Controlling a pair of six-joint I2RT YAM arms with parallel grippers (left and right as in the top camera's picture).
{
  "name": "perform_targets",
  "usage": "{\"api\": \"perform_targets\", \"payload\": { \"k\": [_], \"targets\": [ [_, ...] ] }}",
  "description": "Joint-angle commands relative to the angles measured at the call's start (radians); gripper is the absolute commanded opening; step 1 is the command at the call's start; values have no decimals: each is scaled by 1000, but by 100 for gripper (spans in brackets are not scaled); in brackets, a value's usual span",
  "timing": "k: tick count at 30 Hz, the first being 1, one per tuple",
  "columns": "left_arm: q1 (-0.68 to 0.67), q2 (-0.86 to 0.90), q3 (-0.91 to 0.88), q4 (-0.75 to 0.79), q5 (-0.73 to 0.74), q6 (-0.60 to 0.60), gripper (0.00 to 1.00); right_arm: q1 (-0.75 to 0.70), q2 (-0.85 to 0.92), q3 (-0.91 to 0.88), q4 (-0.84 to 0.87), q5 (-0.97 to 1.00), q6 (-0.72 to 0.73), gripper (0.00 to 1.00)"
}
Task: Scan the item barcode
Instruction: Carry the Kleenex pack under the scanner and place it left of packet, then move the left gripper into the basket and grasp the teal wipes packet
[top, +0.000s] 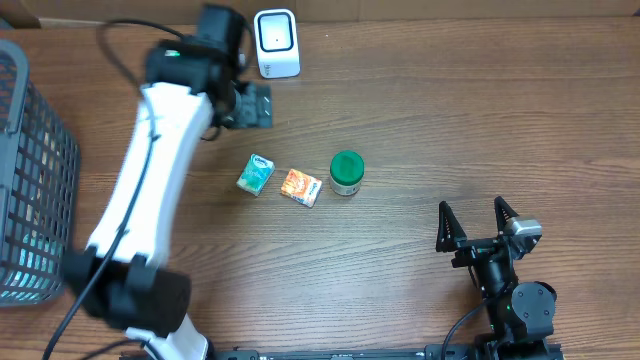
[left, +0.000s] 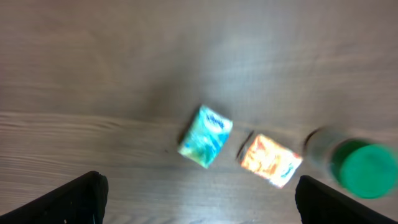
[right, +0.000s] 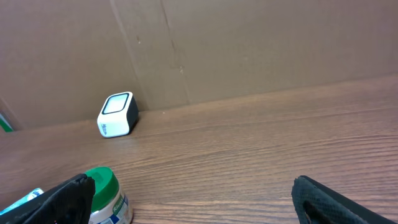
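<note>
Three items lie in a row mid-table: a teal packet (top: 256, 174) (left: 206, 136), an orange packet (top: 301, 187) (left: 270, 160) and a green-lidded jar (top: 347, 172) (left: 364, 168) (right: 102, 196). No barcode can be made out on any of them. The white scanner (top: 276, 43) (right: 118, 114) stands at the back edge. My left gripper (top: 250, 105) (left: 199, 205) hovers just in front of the scanner, behind the packets, open and empty; its view is blurred. My right gripper (top: 478, 222) (right: 199, 205) rests open and empty at the front right, pointing toward the back edge.
A grey wire basket (top: 30, 170) stands at the left edge. A brown cardboard wall (right: 249, 43) runs behind the scanner. The white left arm (top: 150, 170) stretches diagonally from the front left over the table.
</note>
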Motion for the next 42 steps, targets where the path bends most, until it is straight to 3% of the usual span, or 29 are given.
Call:
{"api": "perform_targets", "payload": {
  "k": [1,5,10,14,18,22,25,30,36,42],
  "targets": [
    [98,-142,111,-45,-31,-10,100,-5,-9,-10,6,0,3,100],
    [265,-248,127,-84,-31,-14,99,-6,-9,-10,6,0,3,100],
    [587,-320,126,-144,-77,-116,99,-5,-9,-10,6,0,3,100],
    [853,-317,111,-153,-74,-183,94,-6,-9,-10,6,0,3,100],
    [1023,-283,42,-119,-29,-265,87,-5,-9,-10,6,-1,3,100],
    [1107,-226,-38,-74,-39,-244,86,-5,-9,-10,6,0,3,100],
    [1138,-164,-92,-52,-48,-186,91,-5,-9,-10,6,0,3,100],
    [1152,-41,-127,-39,-164,-130,94,-5,-9,-10,6,0,3,100],
    [1155,79,-127,36,-104,-40,94,-5,-9,-10,6,0,3,100],
    [1156,202,-130,61,-102,-29,94,-5,-9,-10,6,0,3,100]
  ]
}}
